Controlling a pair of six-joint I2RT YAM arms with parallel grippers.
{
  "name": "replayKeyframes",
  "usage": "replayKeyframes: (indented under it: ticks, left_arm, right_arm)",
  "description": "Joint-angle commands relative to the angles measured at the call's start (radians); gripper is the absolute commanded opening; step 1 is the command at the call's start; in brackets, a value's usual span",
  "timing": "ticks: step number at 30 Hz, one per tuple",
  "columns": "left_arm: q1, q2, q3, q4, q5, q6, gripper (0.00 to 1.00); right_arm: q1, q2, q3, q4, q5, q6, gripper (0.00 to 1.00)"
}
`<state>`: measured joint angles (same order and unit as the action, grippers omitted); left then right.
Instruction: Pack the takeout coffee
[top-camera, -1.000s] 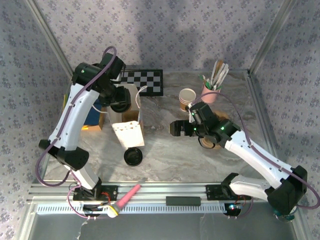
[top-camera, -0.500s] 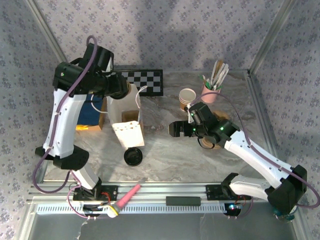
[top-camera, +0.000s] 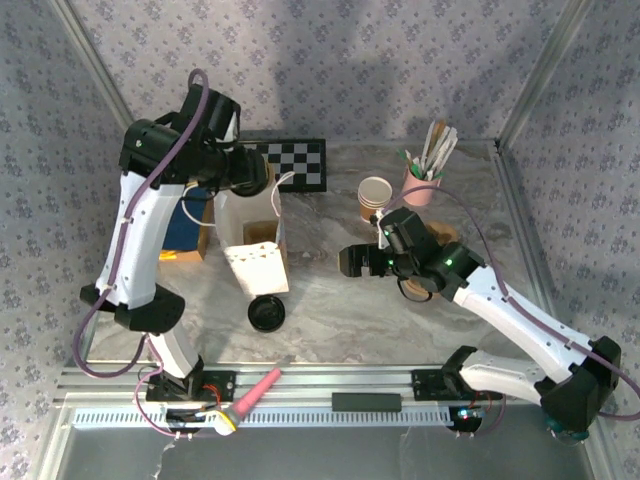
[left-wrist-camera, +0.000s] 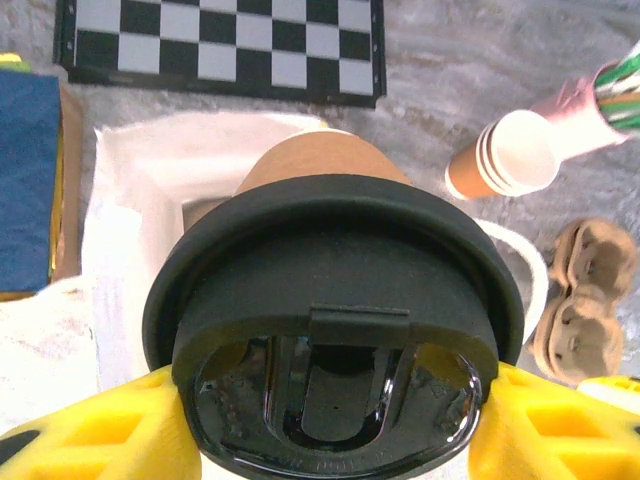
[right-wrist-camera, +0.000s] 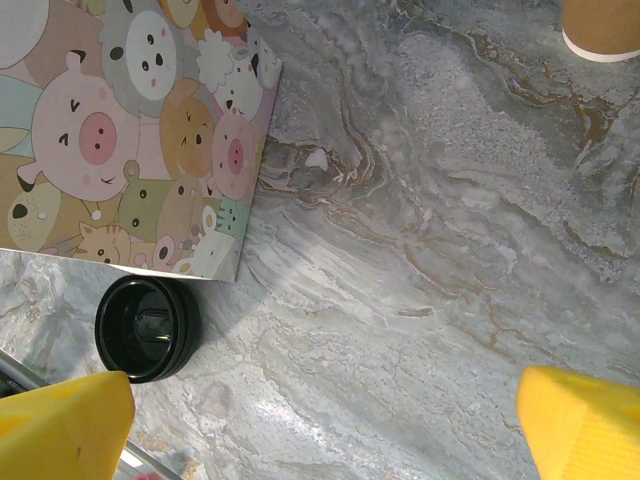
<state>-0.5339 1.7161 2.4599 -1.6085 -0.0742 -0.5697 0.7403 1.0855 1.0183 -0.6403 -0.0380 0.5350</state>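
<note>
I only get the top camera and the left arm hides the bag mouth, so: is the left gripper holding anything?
Observer: Yes, the left gripper grips the takeout coffee, a brown cup with a black lid.
Operator: Where's it aimed?
Observer: Its base points at the white bag, at its open mouth.
Operator: Anything on the bag's side?
Observer: The right wrist view shows a cartoon-animal print there.

The black lid (left-wrist-camera: 330, 260) hides most of the cup (left-wrist-camera: 320, 160), likely its base.
</note>
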Motion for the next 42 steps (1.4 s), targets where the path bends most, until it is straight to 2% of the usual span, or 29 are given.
replayKeyframes:
  ticks: [1,7,16,24,30,37,42]
  left_arm:
    - [-0.018,-0.093,-0.072,-0.177,0.008,-0.029,0.51]
    - [-0.033,-0.204,-0.189,-0.177,0.038,-0.058,0.50]
    - [-0.042,-0.305,-0.276,-0.177,0.085,-0.061,0.50]
    - [-0.109,-0.304,-0.259,-0.177,0.134,-0.045,0.50]
    - [-0.198,-0.259,-0.212,-0.176,0.124,-0.061,0.49]
    - [-0.319,-0.174,-0.181,-0.170,0.075,-0.090,0.50]
    - [-0.402,-0.092,-0.219,-0.117,0.060,-0.113,0.49]
  right_arm:
    - [0.011,-0.010,0.012,-0.018,0.019,0.011,1.00]
    - [0.033,0.021,0.019,0.010,0.012,0.011,1.00]
    - [0.109,0.074,0.048,0.023,0.047,0.026,1.00]
    - [0.143,0.078,0.032,0.026,0.093,0.063,1.00]
    - [0.142,0.046,-0.001,0.003,0.155,0.085,1.00]
    - [0.081,-0.046,-0.057,-0.072,0.216,0.152,1.00]
    - [-0.023,-0.165,-0.105,-0.155,0.223,0.170,1.00]
